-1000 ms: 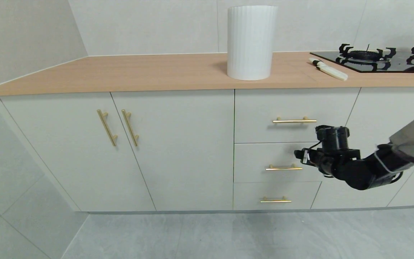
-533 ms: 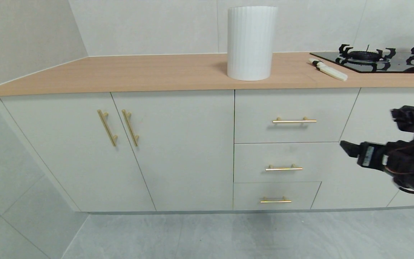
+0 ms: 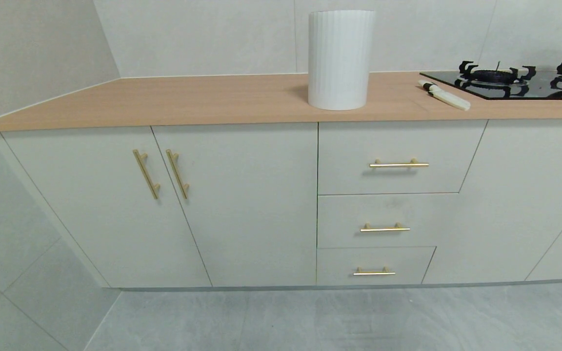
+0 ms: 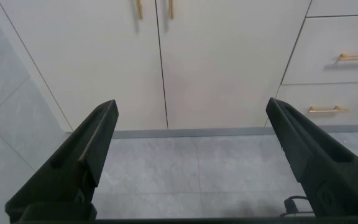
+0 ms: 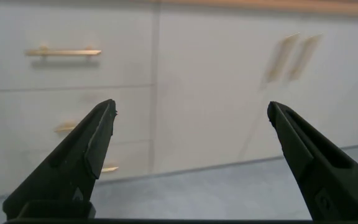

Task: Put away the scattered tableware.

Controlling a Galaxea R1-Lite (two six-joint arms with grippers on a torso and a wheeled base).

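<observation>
We log right arm pulled back from drawers (image 3: 386,219) below canister (image 3: 340,58); all shut. Right end effector (image 5: 190,104), left end effector (image 4: 190,104) both spread, empty. Knife (image 3: 444,95) on bench (image 3: 188,100) right of canister, unstowed.

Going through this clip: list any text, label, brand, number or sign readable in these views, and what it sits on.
No readable text in any view.
Canister: plain white, ribbed, no label.
Drawers and doors: bare fronts with gold handles, no marks.
Hob: no markings that can be made out.
Utensil on the counter: dark band near one end, too small to tell whether it carries print.
</observation>
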